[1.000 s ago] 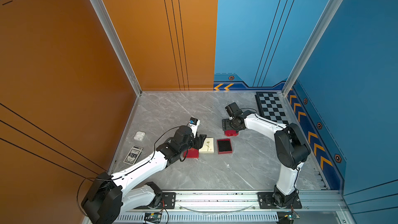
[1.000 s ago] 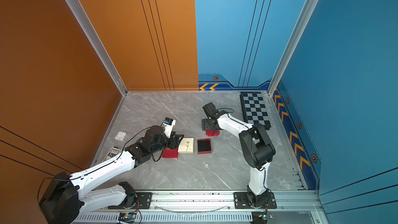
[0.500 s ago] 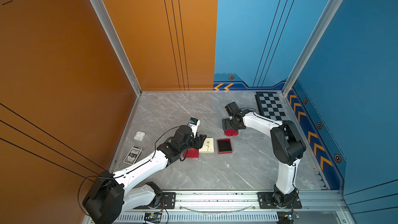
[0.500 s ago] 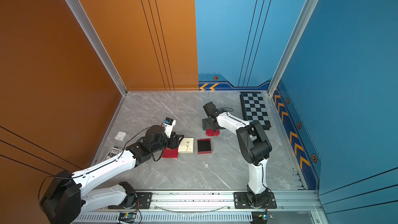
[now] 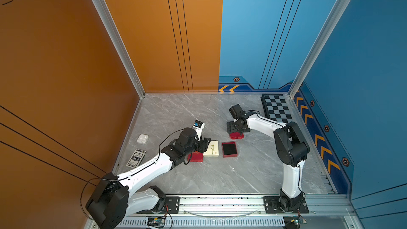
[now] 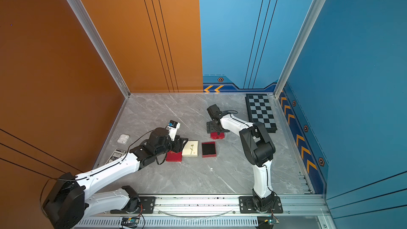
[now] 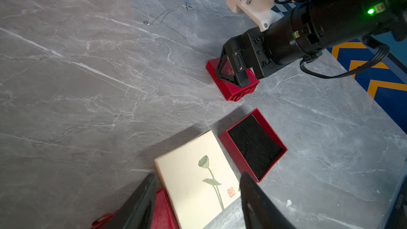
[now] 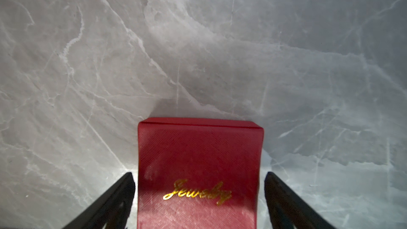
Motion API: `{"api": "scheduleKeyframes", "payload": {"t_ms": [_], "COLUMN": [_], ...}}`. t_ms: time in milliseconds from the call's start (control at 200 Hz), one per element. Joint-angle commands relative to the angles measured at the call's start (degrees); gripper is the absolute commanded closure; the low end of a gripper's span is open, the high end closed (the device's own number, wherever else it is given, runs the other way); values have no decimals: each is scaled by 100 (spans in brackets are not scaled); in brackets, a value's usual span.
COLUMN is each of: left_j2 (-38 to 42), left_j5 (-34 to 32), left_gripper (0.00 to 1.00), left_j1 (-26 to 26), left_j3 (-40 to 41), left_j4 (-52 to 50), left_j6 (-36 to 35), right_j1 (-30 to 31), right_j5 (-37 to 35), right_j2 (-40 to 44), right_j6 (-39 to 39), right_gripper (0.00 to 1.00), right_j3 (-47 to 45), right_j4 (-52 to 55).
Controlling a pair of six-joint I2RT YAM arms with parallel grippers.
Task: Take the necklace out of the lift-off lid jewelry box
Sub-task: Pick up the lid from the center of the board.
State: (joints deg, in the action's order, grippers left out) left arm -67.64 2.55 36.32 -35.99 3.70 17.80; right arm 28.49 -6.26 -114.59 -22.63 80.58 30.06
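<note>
Near the middle of a grey marble tabletop [image 5: 209, 179] sits an open red jewelry box base [image 5: 229, 149], showing only its black foam lining. Just beside the base, on its left, lies a cream box [image 5: 211, 148] printed with a lotus stem. Left of that is a red box [image 5: 196, 157], partly covered by the left gripper [image 5: 203, 144]. That gripper hovers over these two boxes with its fingers moderately apart, gripping nothing.

Behind the base, toward the back wall, the right gripper [image 8: 198, 173] is spread wide. It has one finger close to each side of a red lid [image 8: 198, 150] lettered "Jewelry", which rests flat on the marble. The fingers are not clearly pressing it.

The necklace [image 7: 168, 14], a fine silver chain, lies loose on bare marble farther back than the lid. It is well apart from the base and outside every box, and it is too small to make out in both top views.

Bare marble stretches from the base to the front rail [image 5: 220, 199]. Far right of the base, a chessboard [image 5: 276, 111] lies along the blue side wall. Far left of the base, by the orange wall, are a white earbud case [image 5: 142, 139] and a card deck [image 5: 136, 157]. The left wrist view cuts off most of the red box
</note>
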Motion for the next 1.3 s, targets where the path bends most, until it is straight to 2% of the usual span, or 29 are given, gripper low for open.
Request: {"api": "scheduleKeyframes", "payload": {"t_ms": [0, 355, 781, 1291], "left_j2": [-47, -30, 2, 127], "left_j5": [136, 166, 208, 211], "left_gripper": [38, 38, 37, 37], "left_j1": [-63, -72, -77, -85], "left_j3": [30, 39, 48, 122], "left_j4": [147, 149, 152, 183], "left_j6": [-7, -5, -14, -92], "right_j1": [-26, -35, 95, 706], "right_j5": [-13, -15, -85, -224], "right_j2": [-152, -181, 346, 1154], "right_j6": [65, 71, 93, -598], "right_gripper": [9, 15, 16, 16], "right_j3": [161, 185, 141, -217], "right_j4": [209, 268, 646, 1180]}}
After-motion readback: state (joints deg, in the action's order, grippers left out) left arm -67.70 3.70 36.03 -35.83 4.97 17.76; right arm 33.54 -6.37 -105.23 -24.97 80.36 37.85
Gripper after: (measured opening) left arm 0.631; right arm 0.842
